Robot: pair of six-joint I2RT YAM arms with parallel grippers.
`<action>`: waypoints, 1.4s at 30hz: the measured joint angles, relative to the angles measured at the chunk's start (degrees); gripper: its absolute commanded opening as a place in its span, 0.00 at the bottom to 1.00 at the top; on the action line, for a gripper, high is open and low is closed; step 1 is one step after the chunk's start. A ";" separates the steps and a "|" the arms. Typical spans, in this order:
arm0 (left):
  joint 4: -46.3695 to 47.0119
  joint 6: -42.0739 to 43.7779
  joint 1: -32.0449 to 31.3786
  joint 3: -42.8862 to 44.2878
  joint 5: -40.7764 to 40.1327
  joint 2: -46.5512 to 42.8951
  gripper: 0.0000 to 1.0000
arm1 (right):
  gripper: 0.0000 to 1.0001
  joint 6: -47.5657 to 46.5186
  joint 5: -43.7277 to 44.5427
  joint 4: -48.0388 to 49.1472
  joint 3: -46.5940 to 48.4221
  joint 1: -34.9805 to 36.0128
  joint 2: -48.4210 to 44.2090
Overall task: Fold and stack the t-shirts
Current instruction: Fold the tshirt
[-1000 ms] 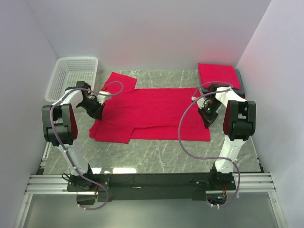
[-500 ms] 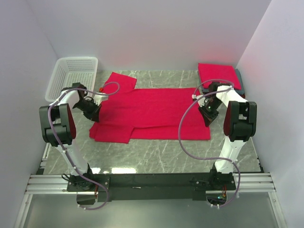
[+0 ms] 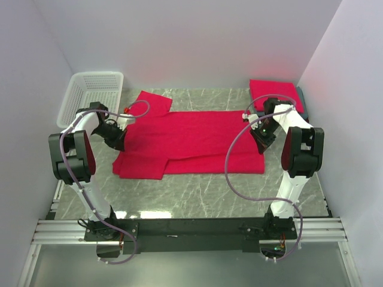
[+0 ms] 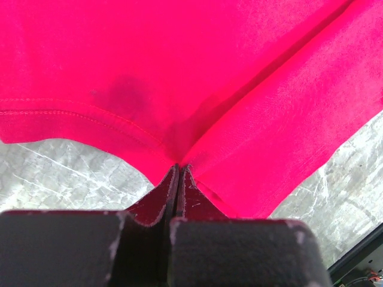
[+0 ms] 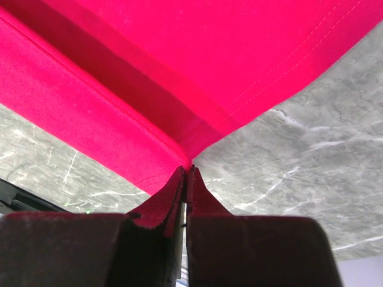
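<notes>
My left pincer (image 4: 178, 168) is pressed together on the crimson t-shirt (image 3: 191, 137), its tips nipping the cloth at the edge where a stitched hem runs in from the left and a fold runs off to the right; the fabric gathers into small creases right at the tips. My right pincer (image 5: 188, 169) is also pressed together, pinching 1 corner of the same shirt, with the stitched hem running away along the right side and a second layer of cloth lying below it on the left. From above, the shirt lies spread across the middle of the grey marbled surface (image 3: 209, 188) between my 2 arms, sleeves toward my left side and bottom hem toward my right. At the far right corner a folded red t-shirt (image 3: 272, 92) rests on top of a grey t-shirt (image 3: 303, 98). A white lattice basket (image 3: 90, 95) stands at the far left corner, apart from the cloth.
</notes>
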 measured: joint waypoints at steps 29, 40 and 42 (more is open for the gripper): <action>-1.70 0.63 2.08 0.33 2.71 -2.99 0.01 | 0.00 -0.17 0.04 0.42 1.18 0.00 1.73; -0.24 0.11 2.19 1.31 3.26 -2.78 0.01 | 0.00 0.02 0.17 1.09 2.62 0.00 3.06; -0.07 0.02 2.19 1.33 3.26 -2.69 0.01 | 0.00 0.04 0.20 1.03 2.82 0.00 3.23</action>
